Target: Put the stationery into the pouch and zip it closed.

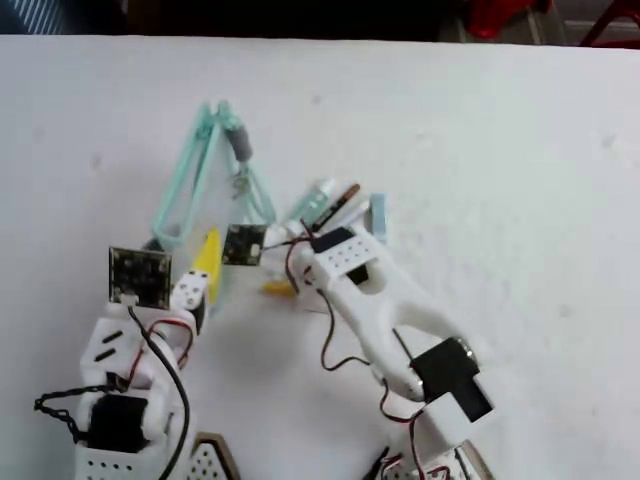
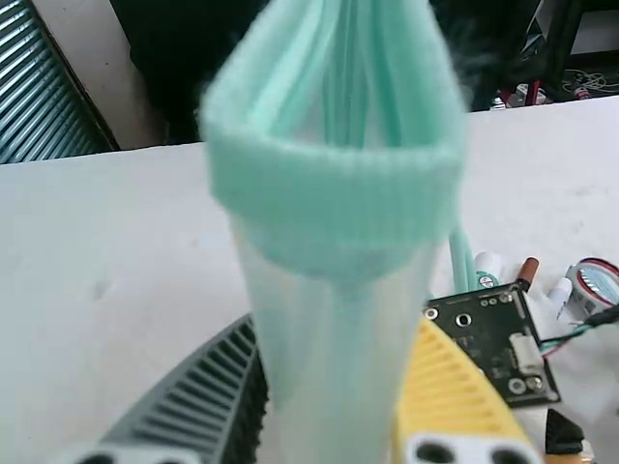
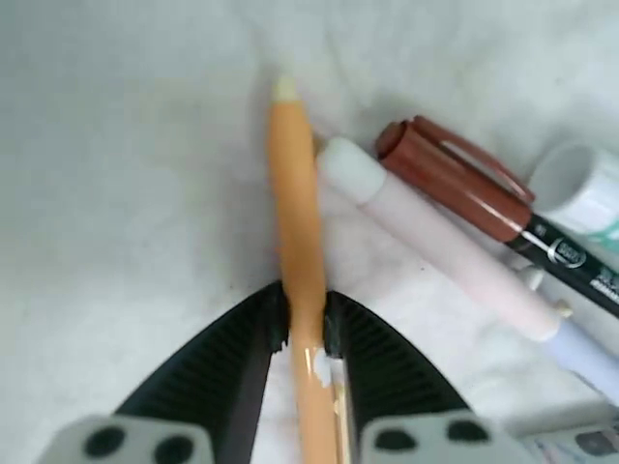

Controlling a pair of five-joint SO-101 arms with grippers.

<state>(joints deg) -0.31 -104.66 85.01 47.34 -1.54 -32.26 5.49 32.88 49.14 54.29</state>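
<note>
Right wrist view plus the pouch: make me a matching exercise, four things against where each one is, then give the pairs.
Things:
1. orange pen
2. pouch
3. brown-capped pen
4. pale pink pen

Places:
a. lies on the table between two other pens
b. clamped in the right gripper
c. held in the left gripper
d. lies on the table, its cap bearing a clip

Pairs: 1-b, 2-c, 3-d, 4-a
</note>
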